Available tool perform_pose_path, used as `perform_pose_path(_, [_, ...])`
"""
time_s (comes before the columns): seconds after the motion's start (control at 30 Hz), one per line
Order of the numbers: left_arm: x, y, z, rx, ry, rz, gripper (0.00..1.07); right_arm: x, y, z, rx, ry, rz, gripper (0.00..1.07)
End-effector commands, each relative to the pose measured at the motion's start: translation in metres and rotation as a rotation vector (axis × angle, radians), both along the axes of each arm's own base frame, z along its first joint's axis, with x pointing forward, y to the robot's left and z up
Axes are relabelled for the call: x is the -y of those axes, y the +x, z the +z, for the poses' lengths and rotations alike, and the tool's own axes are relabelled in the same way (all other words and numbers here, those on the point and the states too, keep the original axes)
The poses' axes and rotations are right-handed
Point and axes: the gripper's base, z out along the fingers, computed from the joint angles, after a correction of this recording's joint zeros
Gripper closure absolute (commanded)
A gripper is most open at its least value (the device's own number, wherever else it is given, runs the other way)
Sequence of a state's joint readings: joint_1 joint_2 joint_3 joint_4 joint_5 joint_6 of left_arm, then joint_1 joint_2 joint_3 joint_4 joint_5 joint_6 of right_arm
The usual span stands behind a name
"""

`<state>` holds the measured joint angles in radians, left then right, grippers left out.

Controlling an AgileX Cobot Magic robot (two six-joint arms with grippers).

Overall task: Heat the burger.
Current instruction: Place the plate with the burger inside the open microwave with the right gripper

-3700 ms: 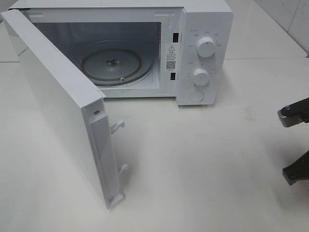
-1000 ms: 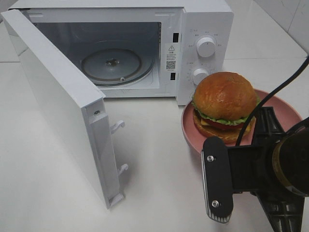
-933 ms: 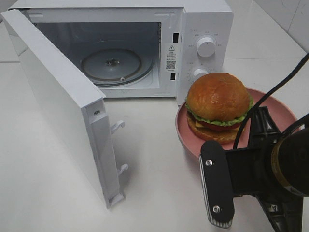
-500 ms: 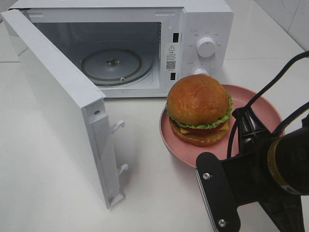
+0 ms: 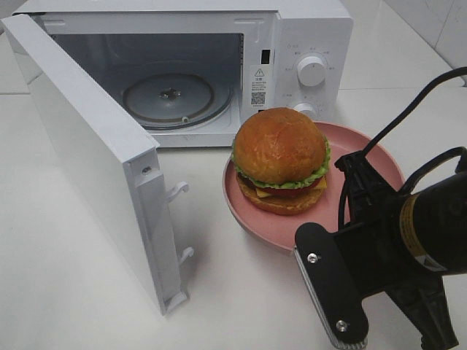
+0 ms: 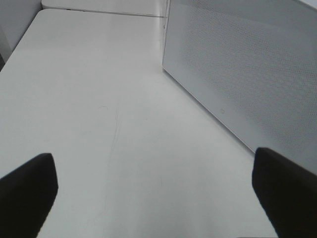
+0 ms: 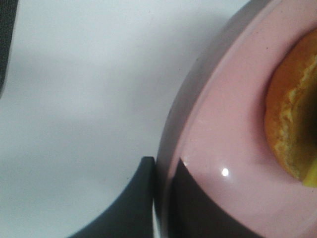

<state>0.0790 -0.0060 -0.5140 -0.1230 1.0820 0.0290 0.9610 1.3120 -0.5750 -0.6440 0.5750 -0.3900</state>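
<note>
While the microwave (image 5: 314, 29) is standing at the back of the white table (image 5: 73, 292) with its door (image 5: 80, 153) swinging wide open to the left, the burger (image 5: 281, 157) is sitting on a pink plate (image 5: 365, 146) just in front of the oven's opening, below the dials (image 5: 312, 71). Inside, the glass turntable (image 5: 171, 98) is lying bare. Reaching in from the right, the right gripper (image 5: 349, 166) is pinching the plate's rim, one finger lying over the pink inside and the other tucked under the edge, jaws pressed close on it. Whether the plate is touching the table, I cannot tell. Over on the far side of the door, the left gripper (image 6: 153, 163) is hanging above bare table with its fingers (image 6: 27, 191) spread wide, gripping nothing.
</note>
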Motion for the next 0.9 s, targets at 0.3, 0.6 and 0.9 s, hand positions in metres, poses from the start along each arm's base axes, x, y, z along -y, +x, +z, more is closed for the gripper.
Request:
perform_pose_path(0.3, [0.001,-0.002,0.001,0.027,-0.005,-0.007,0.06,0.012,0.021,0.001,-0.015,0.025,0.191,1.07])
perform_pose_path(0.6, [0.001,-0.002,0.001,0.027,-0.005,-0.007,0.06,0.023,0.033,0.003,-0.044,0.048,0.287,1.07])
perform_pose_path(0.9, [0.001,-0.002,0.001,0.027,-0.005,-0.007,0.06,0.029,0.047,0.012,-0.023,0.062,0.342,1.07])
